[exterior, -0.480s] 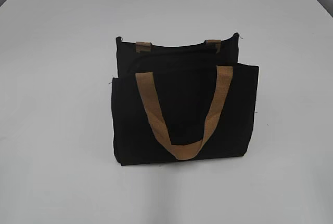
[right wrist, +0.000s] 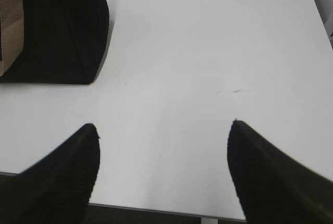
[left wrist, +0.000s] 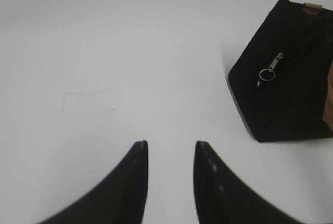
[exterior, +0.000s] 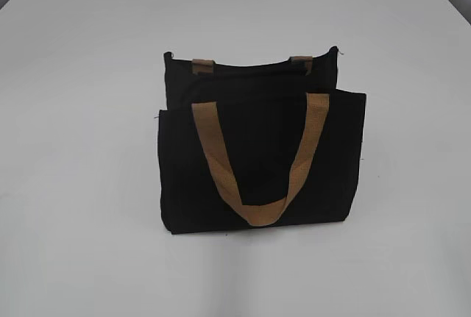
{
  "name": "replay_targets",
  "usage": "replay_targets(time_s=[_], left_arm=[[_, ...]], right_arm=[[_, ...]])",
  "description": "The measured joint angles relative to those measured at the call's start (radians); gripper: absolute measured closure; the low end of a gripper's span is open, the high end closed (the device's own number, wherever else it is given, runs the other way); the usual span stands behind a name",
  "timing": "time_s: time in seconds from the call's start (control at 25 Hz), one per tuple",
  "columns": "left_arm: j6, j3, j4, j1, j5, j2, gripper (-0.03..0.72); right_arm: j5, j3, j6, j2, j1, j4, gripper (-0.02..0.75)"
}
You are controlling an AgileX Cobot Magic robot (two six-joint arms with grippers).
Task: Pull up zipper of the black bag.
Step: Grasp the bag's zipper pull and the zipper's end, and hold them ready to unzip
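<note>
You had not yet started on the zipper at this moment. The black bag [exterior: 261, 155] stood upright in the middle of the exterior frame on the white counter [exterior: 81, 184], one tan handle [exterior: 254, 162] drooping down its front and two short tan tabs showing at the back rim. Neither arm appeared in that view at all.

In the left wrist view the bag sat at the right edge of the frame, and the zipper pull [left wrist: 270, 70], a small silvery tab with a ring, hung against its end panel. Your left gripper [left wrist: 170, 154] sat at the bottom centre, well apart from it, fingers a little apart with nothing between them.

In the right wrist view your right gripper [right wrist: 164, 135] had its fingers spread wide over bare counter, empty, with the bag's corner in the upper left.

So everything was left: the reach to the bag, catching the pull, and drawing it along the top rim.
</note>
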Motion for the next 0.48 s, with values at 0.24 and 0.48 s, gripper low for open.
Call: replay_targets(time_s=[0.24,0.48], left_arm=[[0.0,0.0,0.0,0.0,0.0,0.0,0.459],[0.0,0.0,-0.015,0.0,0.0,0.01,0.459]], right_arm=[[0.0,0.0,0.0,0.0,0.0,0.0,0.148],[0.0,0.0,0.0,0.0,0.0,0.003,0.148]])
